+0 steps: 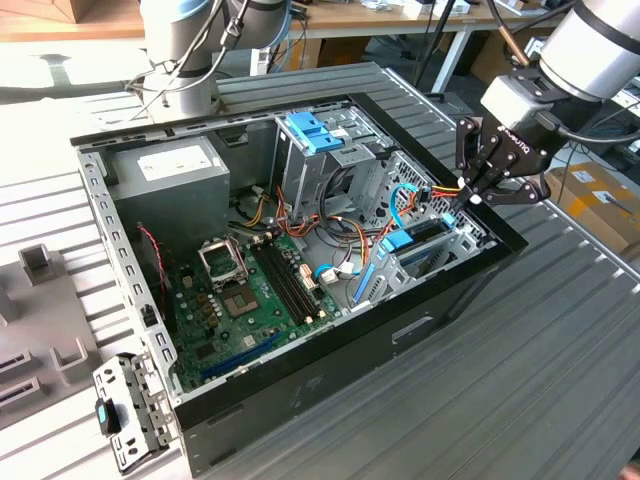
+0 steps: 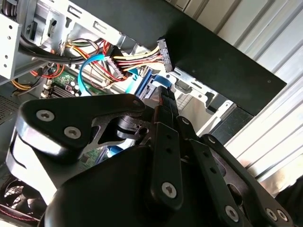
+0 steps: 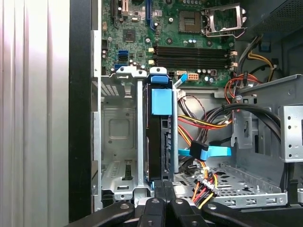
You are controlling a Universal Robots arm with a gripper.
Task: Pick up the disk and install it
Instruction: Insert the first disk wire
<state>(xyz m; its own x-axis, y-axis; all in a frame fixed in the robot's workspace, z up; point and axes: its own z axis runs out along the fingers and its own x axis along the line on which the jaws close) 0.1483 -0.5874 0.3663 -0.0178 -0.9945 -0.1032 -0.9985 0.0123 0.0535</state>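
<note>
In the exterior view I see the gripper at the edge of the computer case on the exterior view's right. Its fingers are pressed together with nothing between them, tips down at the metal drive cage. In the second wrist view the closed fingers point toward a bundle of cables. In the first wrist view the disk stands on edge in a cage slot near the motherboard, with the fingertips right at its near end.

Black gripper, tips closed together
Tips just beside a blue plastic part; coloured wire bundle and black case wall beyond
</note>
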